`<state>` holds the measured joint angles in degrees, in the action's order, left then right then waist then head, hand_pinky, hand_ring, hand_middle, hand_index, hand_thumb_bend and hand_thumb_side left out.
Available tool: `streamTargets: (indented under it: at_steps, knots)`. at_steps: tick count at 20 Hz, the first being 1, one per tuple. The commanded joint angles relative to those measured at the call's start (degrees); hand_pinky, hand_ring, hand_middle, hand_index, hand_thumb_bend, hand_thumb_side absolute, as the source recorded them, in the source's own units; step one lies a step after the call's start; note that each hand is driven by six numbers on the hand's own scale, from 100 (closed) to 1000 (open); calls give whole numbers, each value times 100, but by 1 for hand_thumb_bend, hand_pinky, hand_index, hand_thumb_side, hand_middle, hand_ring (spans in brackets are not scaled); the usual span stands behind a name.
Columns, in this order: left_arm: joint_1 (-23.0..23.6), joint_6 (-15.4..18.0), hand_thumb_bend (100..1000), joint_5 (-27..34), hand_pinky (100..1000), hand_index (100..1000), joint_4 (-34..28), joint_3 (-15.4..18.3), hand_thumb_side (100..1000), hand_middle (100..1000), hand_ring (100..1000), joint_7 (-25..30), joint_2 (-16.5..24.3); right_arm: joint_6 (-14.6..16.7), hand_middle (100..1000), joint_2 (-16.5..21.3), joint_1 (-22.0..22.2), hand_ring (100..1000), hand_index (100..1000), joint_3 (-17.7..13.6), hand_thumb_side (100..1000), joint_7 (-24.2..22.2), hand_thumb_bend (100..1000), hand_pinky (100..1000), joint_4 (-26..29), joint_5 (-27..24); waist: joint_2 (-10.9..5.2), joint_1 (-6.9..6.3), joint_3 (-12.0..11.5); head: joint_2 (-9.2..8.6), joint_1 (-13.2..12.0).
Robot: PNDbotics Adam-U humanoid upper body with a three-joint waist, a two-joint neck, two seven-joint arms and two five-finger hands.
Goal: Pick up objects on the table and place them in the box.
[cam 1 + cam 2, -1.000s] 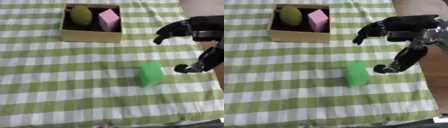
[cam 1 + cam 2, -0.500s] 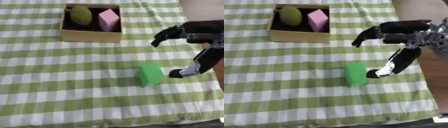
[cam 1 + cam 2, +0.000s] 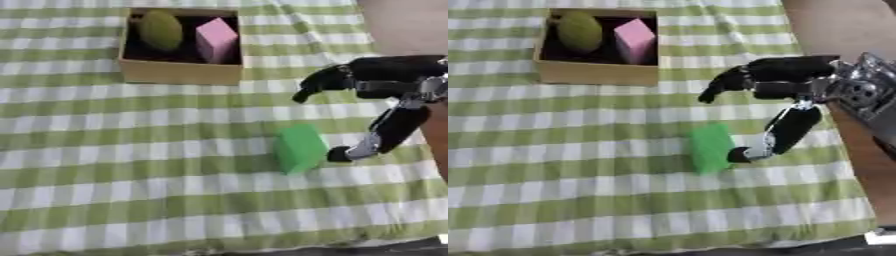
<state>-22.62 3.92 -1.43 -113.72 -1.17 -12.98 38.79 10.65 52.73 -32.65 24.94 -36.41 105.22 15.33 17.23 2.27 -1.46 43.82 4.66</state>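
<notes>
One green rectangular block [image 3: 300, 148] lies loose on the green-and-white checked cloth surface [image 3: 131, 165] in the left eye view, well apart from the open cardboard box [image 3: 179, 72] at the far side. The box already holds an olive-green oval object [image 3: 161, 29] and a pink block [image 3: 217, 39]. The right robot hand [image 3: 372, 82] comes in from the right edge, spread wide and grasping nothing: its upper fingers [image 3: 317, 84] reach out above and beyond the block, while the thumb tip [image 3: 339, 154] sits just beside the block's right face, possibly touching it. To do the grasp well, the upper fingers should come down over the block's far or left side so it is caught between them and the thumb, closing evenly so the block does not slide on the cloth.

From the right eye view, the same span reads more clearly: fingers up above the cloth, thumb low at the block's right edge. The block looks slightly tilted, so lining the robot hand up with its flat faces would probably help. After lifting, the free space in the box seems to be at its left and front, around the olive-green object. The left robot hand is not visible in either view.
</notes>
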Motion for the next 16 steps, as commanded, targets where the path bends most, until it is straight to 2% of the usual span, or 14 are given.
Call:
streamTargets:
  at_steps: [1,11,16]
  knots:
    - [-23,4,100,42,795,924,-87,55,583,831,846,23,89,137,838,-15,-38,976,937,-36,500,53,454,986,-159,227,-50,60,-9,30,36]
    - [-1,35,100,59,793,923,-87,82,583,832,847,39,57,476,846,-353,-80,975,937,63,488,174,452,982,-640,810,25,13,-32,30,74]
    - [21,42,100,57,792,924,-87,102,583,832,847,34,36,614,846,-451,-94,976,937,107,481,171,453,983,-728,949,51,-11,-41,30,85]
